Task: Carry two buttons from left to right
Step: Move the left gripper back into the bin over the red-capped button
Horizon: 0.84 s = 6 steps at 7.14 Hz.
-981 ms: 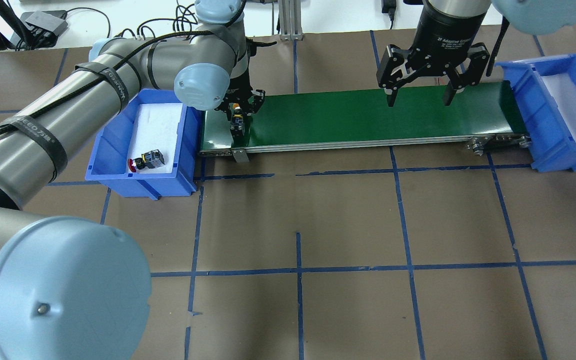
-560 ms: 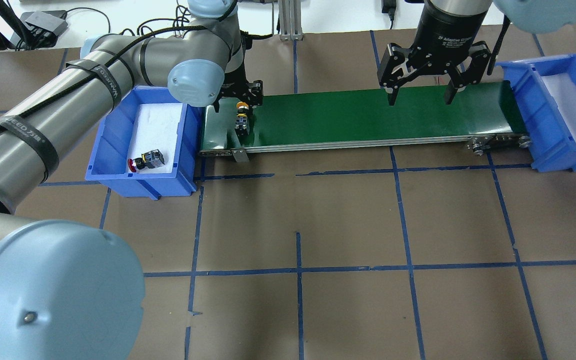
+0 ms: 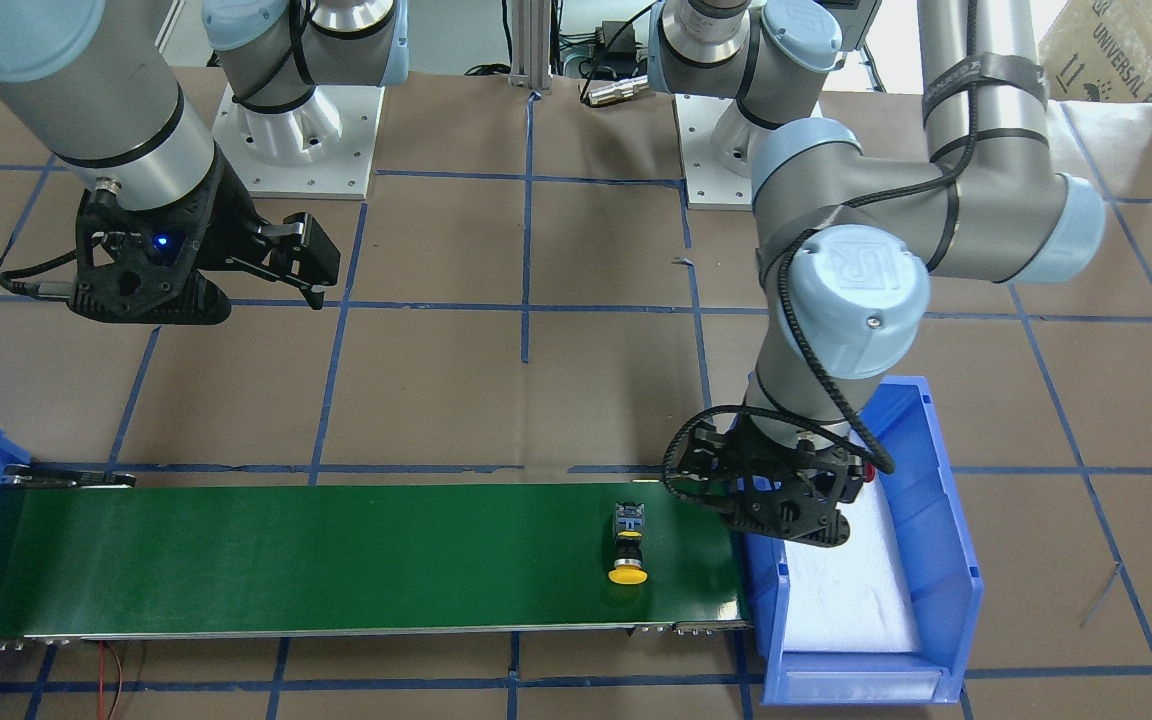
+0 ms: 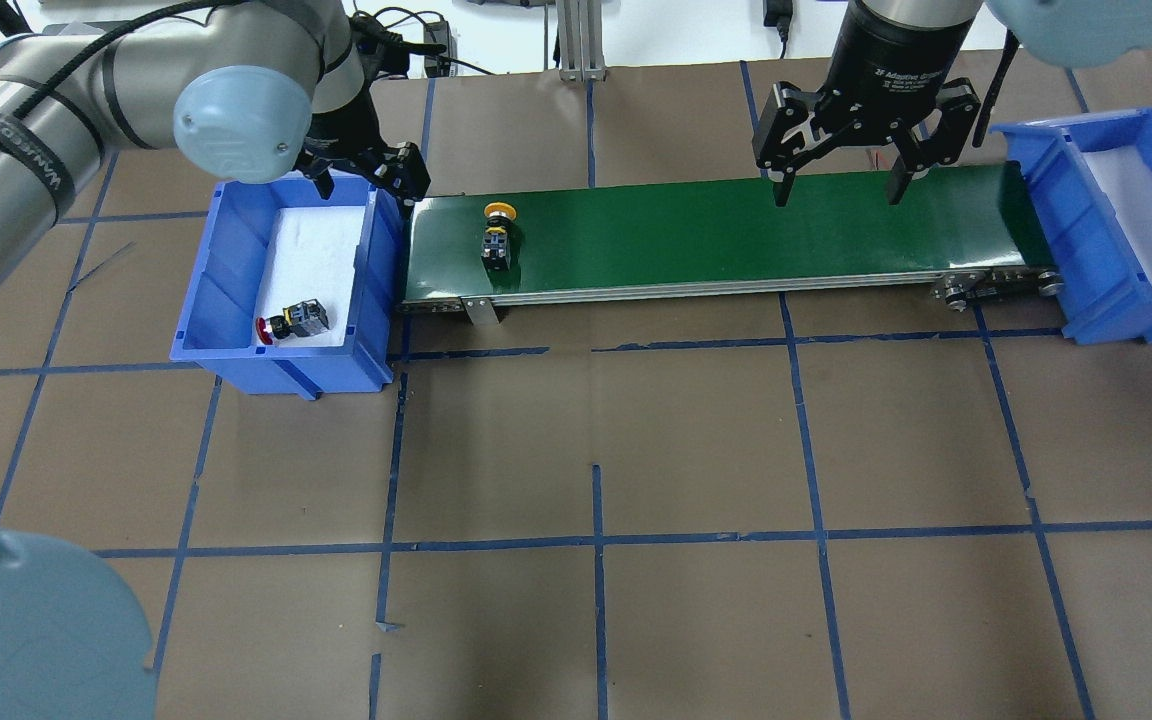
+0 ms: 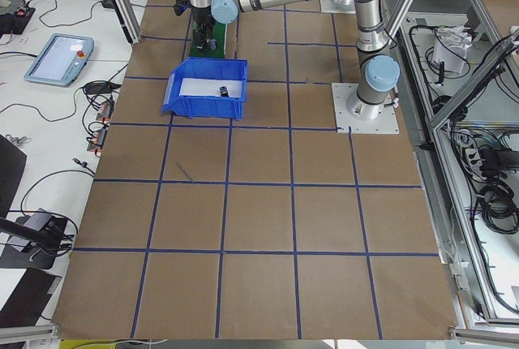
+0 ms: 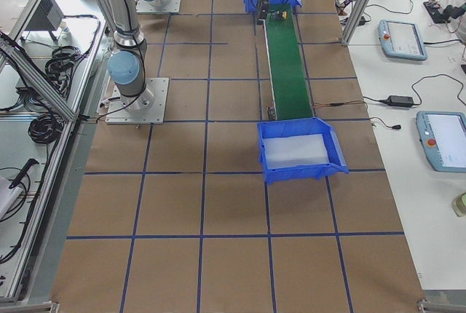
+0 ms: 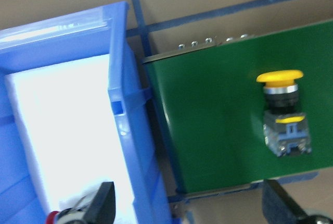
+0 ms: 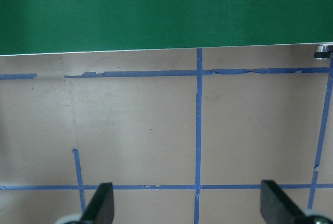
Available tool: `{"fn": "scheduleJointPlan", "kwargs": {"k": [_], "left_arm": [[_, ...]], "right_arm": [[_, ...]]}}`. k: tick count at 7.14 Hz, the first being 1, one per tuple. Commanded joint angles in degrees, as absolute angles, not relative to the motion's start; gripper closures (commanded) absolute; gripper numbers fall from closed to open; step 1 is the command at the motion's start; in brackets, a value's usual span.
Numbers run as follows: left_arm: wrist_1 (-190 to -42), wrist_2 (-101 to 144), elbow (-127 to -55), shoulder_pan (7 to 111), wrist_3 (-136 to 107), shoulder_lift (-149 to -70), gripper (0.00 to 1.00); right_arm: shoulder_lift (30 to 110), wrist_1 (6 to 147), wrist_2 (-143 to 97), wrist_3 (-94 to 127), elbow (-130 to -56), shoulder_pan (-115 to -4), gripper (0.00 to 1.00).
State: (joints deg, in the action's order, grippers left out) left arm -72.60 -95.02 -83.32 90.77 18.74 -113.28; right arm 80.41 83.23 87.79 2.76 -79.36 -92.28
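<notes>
The job looks just begun, I think. One button is on its way and the other is not picked up yet. The yellow button (image 4: 496, 232) lies on its side on the green belt (image 4: 716, 230), close to the belt's left end, and nothing is touching it. Its flat yellow cap points to the far edge of the belt, and its black and grey block points back to the robot's edge. The red button (image 4: 293, 321) lies on its side in the left bin (image 4: 221, 270), on the white pad, near the bin's end closest to the robot. Its red cap points to the bin's left wall. The left tool (image 4: 364, 185) hangs by the middle of that bin, next to the belt. Its two fingers are apart and hold nothing. The right tool (image 4: 839, 192) hangs over the table, on the robot's side of the belt. Its fingers are wide apart too, with nothing between them. The right bin (image 4: 1116, 315) sits at the right end of the belt, and I see only a white pad in it, no button. So both buttons have yet to get into that bin. The yellow one has to go all along the belt. The red one must be lifted out first.
</notes>
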Motion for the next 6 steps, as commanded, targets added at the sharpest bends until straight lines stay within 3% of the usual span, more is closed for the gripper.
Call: {"fn": "scheduleJointPlan", "kwargs": {"k": [1,6], "left_arm": [[-72.7,-94.7,-87.3,83.5,39.5,-112.2,0.01],[-71.8,-95.5,-91.2,81.6,65.2,-116.5,0.02]], "right_arm": [[80.4,84.1,87.7,2.7,-79.5,-92.2,0.00],[80.2,83.9,87.8,2.7,-79.8,-92.3,0.00]]}}
